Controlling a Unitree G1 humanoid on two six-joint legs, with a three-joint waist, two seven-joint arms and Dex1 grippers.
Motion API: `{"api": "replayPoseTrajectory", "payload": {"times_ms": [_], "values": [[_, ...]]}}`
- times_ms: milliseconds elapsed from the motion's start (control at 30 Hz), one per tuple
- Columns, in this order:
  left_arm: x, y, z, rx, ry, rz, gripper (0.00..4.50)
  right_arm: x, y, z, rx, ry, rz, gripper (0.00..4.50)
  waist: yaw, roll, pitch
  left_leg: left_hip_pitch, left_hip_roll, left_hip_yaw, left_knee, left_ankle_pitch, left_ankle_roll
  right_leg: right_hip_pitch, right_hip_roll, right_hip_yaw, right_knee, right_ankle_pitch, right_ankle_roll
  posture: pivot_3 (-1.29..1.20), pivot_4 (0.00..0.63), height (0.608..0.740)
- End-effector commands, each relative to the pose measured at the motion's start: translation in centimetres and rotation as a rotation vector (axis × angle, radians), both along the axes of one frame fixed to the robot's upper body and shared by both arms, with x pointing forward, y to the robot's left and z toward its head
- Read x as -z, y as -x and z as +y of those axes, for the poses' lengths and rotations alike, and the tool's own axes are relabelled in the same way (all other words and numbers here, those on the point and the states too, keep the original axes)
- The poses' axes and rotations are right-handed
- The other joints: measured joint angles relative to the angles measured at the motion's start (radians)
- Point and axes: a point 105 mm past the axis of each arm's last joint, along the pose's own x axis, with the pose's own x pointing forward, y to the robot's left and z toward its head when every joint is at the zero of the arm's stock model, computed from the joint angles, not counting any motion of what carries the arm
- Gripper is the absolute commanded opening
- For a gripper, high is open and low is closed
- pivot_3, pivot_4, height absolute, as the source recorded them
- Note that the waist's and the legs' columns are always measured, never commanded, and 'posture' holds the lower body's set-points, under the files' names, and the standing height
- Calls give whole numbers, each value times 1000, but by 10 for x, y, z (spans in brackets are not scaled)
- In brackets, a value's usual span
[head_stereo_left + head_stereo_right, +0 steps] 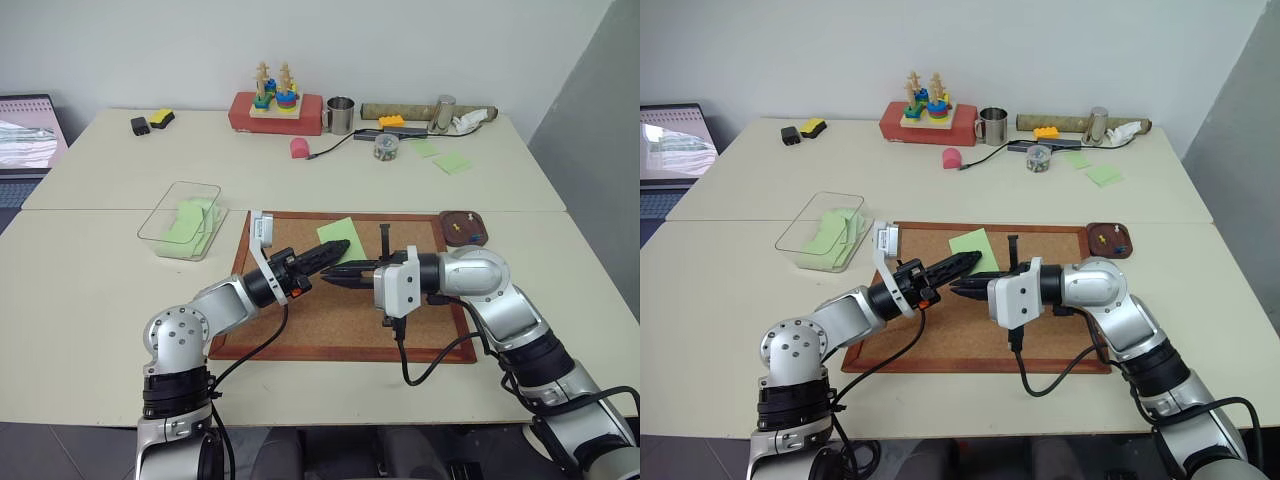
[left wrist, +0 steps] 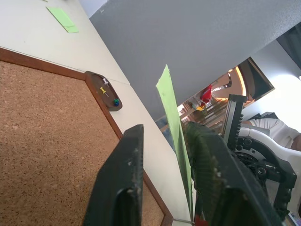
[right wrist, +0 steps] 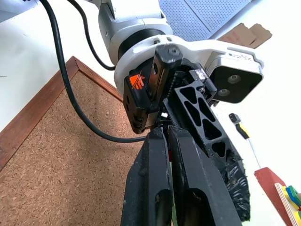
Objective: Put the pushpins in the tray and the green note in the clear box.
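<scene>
- Cork board lies mid-frame on the worktop.
- Clear box sits just left of it, notes inside.
- Tray at the board's upper-right corner holds pushpins.

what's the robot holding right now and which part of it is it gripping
The green note, standing on edge between the two grippers. The shut right gripper pinches its lower edge; the left gripper straddles it.

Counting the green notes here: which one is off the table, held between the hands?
The green note over the cork board, standing on edge. The others lie in the clear box or flat on the far table.
</scene>
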Motion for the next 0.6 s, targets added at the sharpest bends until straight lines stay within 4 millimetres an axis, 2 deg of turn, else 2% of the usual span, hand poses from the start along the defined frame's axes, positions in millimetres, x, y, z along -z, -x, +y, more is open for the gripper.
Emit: {"api": "replayPoseTrajectory", "payload": {"times_ms": [33, 100, 300, 433, 600], "values": [[-13, 4, -1, 18, 19, -61, 458, -12, 5, 2, -27, -14, -44, 0, 0, 0, 0, 0, 0, 0, 0, 0, 0, 0, 0, 0, 0, 0, 0, 0, 150, 740], [-13, 4, -1, 19, 19, -64, 71, -12, 5, 2, -27, -13, -43, 0, 0, 0, 0, 0, 0, 0, 0, 0, 0, 0, 0, 0, 0, 0, 0, 0, 150, 740], [-10, 4, 0, 10, -5, -67, 71, -14, 3, 0, -16, -14, -53, 0, 0, 0, 0, 0, 0, 0, 0, 0, 0, 0, 0, 0, 0, 0, 0, 0, 150, 740], [7, -13, 10, -101, -147, -78, 71, -20, 0, -6, 13, -29, -64, 0, 0, 0, 0, 0, 0, 0, 0, 0, 0, 0, 0, 0, 0, 0, 0, 0, 150, 740], [14, -25, 24, -166, -225, -109, 71, -26, -4, -17, 53, -43, -61, 0, 1, 0, 0, 0, 0, 0, 0, 0, 0, 0, 0, 0, 0, 0, 0, 0, 150, 740]]}}
